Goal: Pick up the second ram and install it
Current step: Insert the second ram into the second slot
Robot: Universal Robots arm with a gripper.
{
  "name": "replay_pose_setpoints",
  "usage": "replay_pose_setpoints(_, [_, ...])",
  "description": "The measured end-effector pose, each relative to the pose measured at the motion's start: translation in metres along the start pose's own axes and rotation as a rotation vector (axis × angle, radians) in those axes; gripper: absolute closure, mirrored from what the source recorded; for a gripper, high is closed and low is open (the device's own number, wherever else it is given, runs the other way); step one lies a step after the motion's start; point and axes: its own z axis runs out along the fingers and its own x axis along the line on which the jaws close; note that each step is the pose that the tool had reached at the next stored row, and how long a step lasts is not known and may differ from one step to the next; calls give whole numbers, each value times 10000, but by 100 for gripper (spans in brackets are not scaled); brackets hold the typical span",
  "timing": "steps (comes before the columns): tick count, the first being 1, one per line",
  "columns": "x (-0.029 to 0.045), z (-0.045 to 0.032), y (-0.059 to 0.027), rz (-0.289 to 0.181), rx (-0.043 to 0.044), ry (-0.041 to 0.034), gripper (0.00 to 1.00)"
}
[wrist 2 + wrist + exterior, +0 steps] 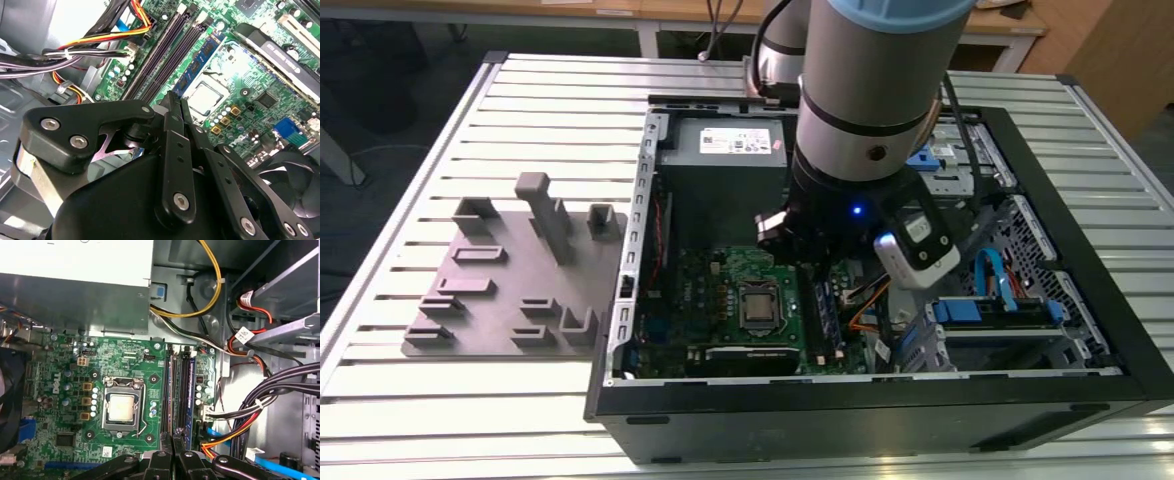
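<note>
My claw (pixel 176 97) hung low inside the computer case (pixel 854 425). Its fingers were drawn together with nothing that I could see between them, and the tips sat just at the far end of the ram (pixel 200 62). That bluish stick stood on edge in the slot beside the processor socket (pixel 122 407), in line with the row of memory slots (pixel 180 390). I could not tell whether it was pressed fully home.

I judged this to be the seating step. Doing it well meant pressing straight down on the stick's top edge, square to the slot and never sideways, so the board would not bend and the end latches could close.

It was crowded around me. A bundle of cables (pixel 100 45) ran just beside the far slots and looked the likeliest thing to snag. The power supply (pixel 75 270) sat past the end of the board, and a fan (pixel 295 175) lay on the other side of the socket. On the bench (pixel 400 400), the grey holder plate (pixel 507 280) lay beside the case, on the exterior view's left.
</note>
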Motion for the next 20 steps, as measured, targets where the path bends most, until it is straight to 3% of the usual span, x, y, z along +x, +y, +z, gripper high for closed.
replay_pose_setpoints(12, [0,2,0,500,36,-37,87])
replay_pose_setpoints(20, [0,2,0,529,40,-38,87])
